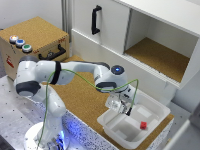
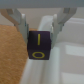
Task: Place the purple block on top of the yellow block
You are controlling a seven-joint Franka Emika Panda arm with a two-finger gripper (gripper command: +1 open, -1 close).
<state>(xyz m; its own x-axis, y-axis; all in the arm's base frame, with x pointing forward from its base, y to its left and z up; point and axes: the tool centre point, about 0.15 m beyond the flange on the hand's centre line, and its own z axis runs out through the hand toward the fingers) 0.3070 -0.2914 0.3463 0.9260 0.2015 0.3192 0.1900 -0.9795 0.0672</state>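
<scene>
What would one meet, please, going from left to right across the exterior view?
Box with coloured buttons → robot base → cupboard door handle → gripper over the white tray's edge → red cube in the tray.

I see even, bright indoor light and soft shadows; both feeds are coarse and blurry, the wrist view worst, with blue glow at the robot base (image 1: 47, 137).

The white Franka arm (image 1: 55, 75) is reaching out from its base toward the exterior view's right, elbow bent, wrist turned downward. Its grey two-fingered gripper (image 2: 39, 31) is pointing down, both fingers (image 2: 21, 22) pressing the sides of a dark purple cube (image 2: 38, 46).
</scene>
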